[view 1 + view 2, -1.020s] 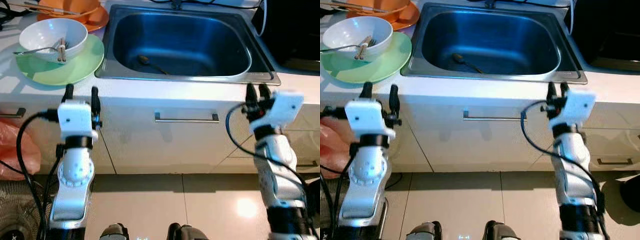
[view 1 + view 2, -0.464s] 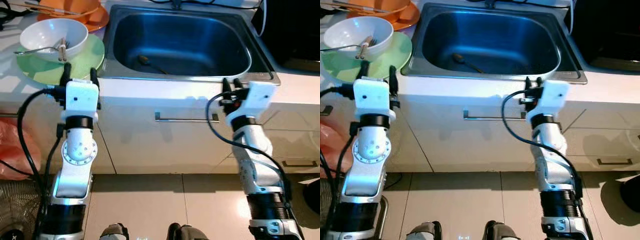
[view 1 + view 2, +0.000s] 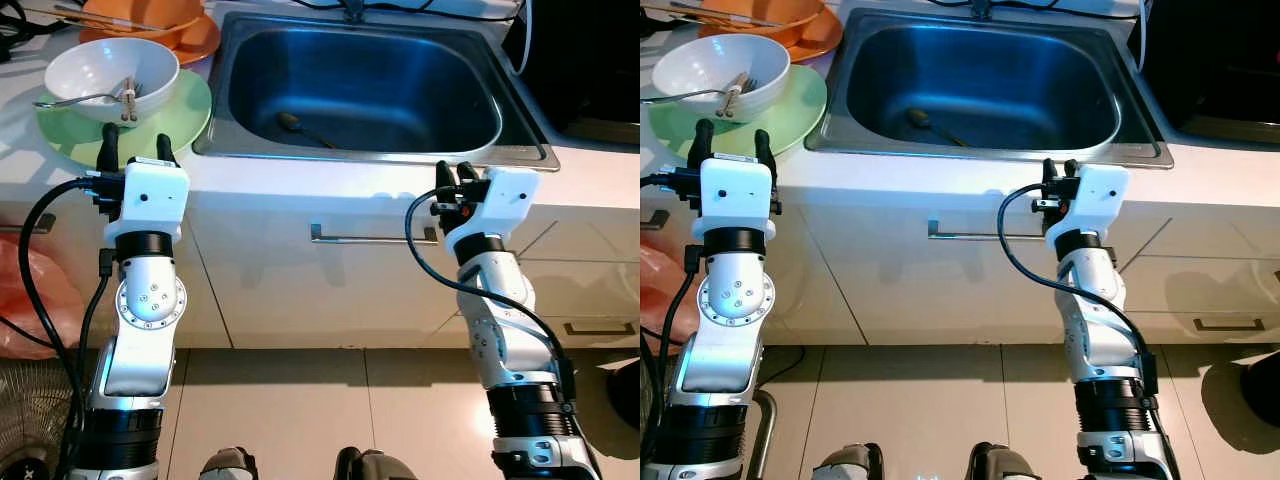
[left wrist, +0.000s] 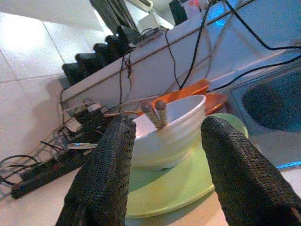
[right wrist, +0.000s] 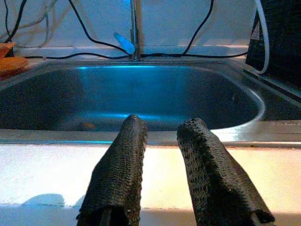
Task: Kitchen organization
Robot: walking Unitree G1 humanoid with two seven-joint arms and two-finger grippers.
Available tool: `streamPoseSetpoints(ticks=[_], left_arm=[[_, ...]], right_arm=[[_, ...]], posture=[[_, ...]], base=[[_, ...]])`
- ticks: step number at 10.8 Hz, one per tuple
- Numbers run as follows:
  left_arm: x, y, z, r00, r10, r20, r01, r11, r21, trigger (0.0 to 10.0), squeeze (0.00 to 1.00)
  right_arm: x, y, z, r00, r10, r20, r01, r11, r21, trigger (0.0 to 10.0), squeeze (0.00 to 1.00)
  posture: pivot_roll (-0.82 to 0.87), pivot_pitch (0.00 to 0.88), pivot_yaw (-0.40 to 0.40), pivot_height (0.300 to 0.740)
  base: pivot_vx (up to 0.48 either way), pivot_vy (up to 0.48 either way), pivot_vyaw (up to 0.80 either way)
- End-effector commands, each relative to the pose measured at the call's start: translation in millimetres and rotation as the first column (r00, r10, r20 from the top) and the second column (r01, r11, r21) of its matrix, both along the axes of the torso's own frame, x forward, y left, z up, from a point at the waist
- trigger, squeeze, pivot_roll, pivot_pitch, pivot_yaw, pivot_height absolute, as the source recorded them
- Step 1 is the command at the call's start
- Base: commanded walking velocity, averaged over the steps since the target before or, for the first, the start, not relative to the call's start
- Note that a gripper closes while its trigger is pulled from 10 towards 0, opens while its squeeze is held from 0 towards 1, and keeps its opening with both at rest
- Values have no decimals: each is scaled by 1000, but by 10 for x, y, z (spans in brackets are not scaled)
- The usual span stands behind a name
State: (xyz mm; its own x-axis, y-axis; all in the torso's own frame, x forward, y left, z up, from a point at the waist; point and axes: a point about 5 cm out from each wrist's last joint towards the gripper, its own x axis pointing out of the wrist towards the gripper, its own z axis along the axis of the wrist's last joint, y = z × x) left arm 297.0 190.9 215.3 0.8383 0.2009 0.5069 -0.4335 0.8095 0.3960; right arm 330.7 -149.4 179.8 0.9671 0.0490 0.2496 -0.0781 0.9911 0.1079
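Both arms are raised at the tabletop edge. The left tool, fingers apart, faces the white bowl on the green plate. The right tool, fingers slightly parted, faces the sink, where a spoon lies.

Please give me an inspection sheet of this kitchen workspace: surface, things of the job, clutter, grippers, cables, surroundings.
Surface: white counter around a steel sink.
Job's things: white bowl holding a fork and chopsticks, standing on a green plate; orange dishes behind it; a spoon lying in the sink.
Clutter: nothing seen on the counter edge.
Grippers: left gripper at the counter edge before the green plate, jaws open, empty; right gripper at the counter edge before the sink, jaws slightly apart, empty.
Cables: black cables along the wall behind the sink.
Surroundings: cupboard front with a handle, tiled floor, orange bag.
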Motion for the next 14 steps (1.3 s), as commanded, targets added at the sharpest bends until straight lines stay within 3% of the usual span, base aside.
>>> streamPoseSetpoints(ticks=[1, 8, 14], left_arm=[[-7, 9, -48, 1000, 25, -15, -24, 1000, 13, 10000, 0], [164, -45, 60, 999, 39, 8, -40, 993, 115, 10000, 0], [369, 8, 122, 995, 104, -2, -102, 981, 164, 10000, 0]], right_arm=[[11, 6, -7, 1000, 6, -2, -6, 1000, 4, 10000, 0], [28, 79, -10, 999, 34, 2, -34, 999, 12, 10000, 0], [11, 76, -42, 999, 31, -9, -31, 999, 16, 10000, 0]], posture=[[108, 135, -72, 740], [104, 115, -72, 740], [99, 131, -75, 740]], base=[[0, 0, 0], [0, 0, 0], [0, 0, 0]])
